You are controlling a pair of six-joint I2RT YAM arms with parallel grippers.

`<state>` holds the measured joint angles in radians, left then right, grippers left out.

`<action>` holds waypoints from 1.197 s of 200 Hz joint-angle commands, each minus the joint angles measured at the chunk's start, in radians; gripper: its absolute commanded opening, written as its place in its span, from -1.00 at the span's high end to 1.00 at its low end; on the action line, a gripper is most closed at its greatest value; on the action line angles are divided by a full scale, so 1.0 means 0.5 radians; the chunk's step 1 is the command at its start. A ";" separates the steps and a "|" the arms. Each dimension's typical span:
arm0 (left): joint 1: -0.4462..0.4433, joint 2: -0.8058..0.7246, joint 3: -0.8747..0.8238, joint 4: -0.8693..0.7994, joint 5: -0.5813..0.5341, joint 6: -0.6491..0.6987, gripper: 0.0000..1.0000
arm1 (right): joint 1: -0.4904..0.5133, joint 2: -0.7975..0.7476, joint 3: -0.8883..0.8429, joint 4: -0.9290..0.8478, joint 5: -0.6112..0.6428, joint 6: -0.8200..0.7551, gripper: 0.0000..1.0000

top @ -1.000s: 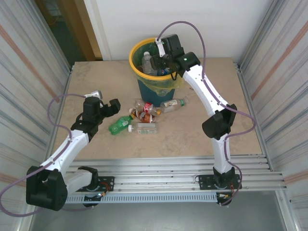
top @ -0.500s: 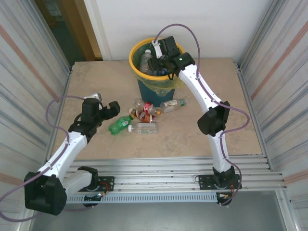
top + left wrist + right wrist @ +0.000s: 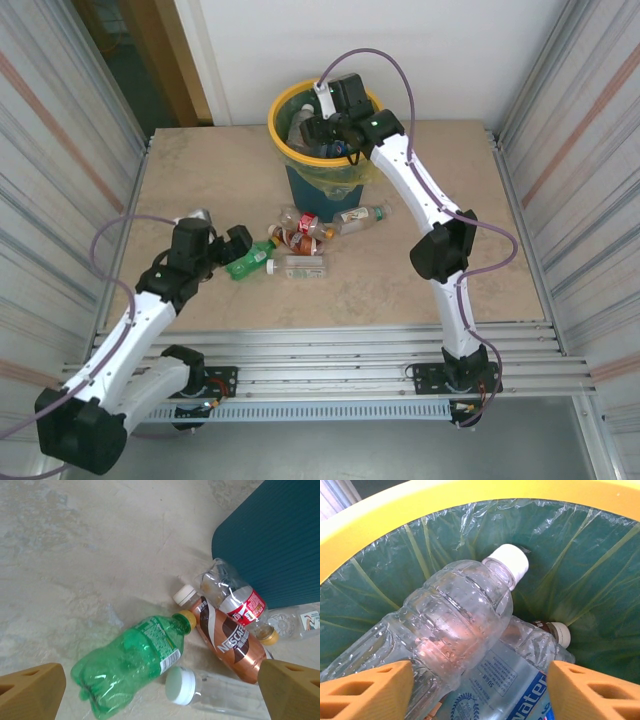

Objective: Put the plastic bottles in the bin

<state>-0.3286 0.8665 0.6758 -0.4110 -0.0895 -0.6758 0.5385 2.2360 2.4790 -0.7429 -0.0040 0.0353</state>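
The bin (image 3: pixel 292 152), dark teal with a yellow rim (image 3: pixel 420 505), stands at the table's far middle. My right gripper (image 3: pixel 316 131) hangs over its mouth, open (image 3: pixel 480 692). Below its spread fingers a clear white-capped bottle (image 3: pixel 455 620) lies loose on a water-labelled bottle (image 3: pixel 520 675) inside the liner. On the table in front of the bin lie a green bottle (image 3: pixel 248 262) (image 3: pixel 127 665), a brown Nescafe bottle (image 3: pixel 232 647), a clear white-capped bottle (image 3: pixel 182 685) and a red-labelled bottle (image 3: pixel 232 592). My left gripper (image 3: pixel 226 246) (image 3: pixel 160 695) is wide open just over the green bottle, touching nothing.
Another clear bottle (image 3: pixel 360 216) lies right of the pile. The bin wall (image 3: pixel 270 540) stands just behind the pile. Corrugated metal walls (image 3: pixel 60 150) close in both table sides. Bare tabletop (image 3: pixel 200 170) stretches left of the bin.
The right gripper reached further over the bin and opened; the clear bottle it held now lies in the bin. The left arm moved towards the green bottle.
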 commanded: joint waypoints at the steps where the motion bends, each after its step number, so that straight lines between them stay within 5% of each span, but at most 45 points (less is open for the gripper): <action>1: -0.054 -0.119 -0.064 -0.163 -0.170 -0.197 -0.97 | 0.015 -0.172 0.078 -0.020 0.016 -0.041 -0.50; 50: -0.256 -0.296 -0.180 -0.215 -0.350 -0.527 -0.97 | 0.013 -0.368 -0.061 -0.096 0.186 -0.028 -0.78; 104: -0.562 -0.279 -0.263 -0.196 -0.641 -0.954 -0.97 | -0.028 -0.823 -0.683 0.055 0.324 0.154 -0.99; 171: -0.653 0.022 -0.230 -0.172 -0.669 -1.423 -0.97 | -0.164 -1.543 -1.639 0.321 0.269 0.400 -0.95; 239: -0.659 0.355 -0.252 0.165 -0.668 -1.709 -0.97 | -0.270 -1.871 -2.172 0.332 0.267 0.572 -0.95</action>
<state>-0.6502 1.0138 0.5529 -0.4183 -0.3870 -1.4483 0.4168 1.3357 1.4551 -0.5961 0.1314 0.2638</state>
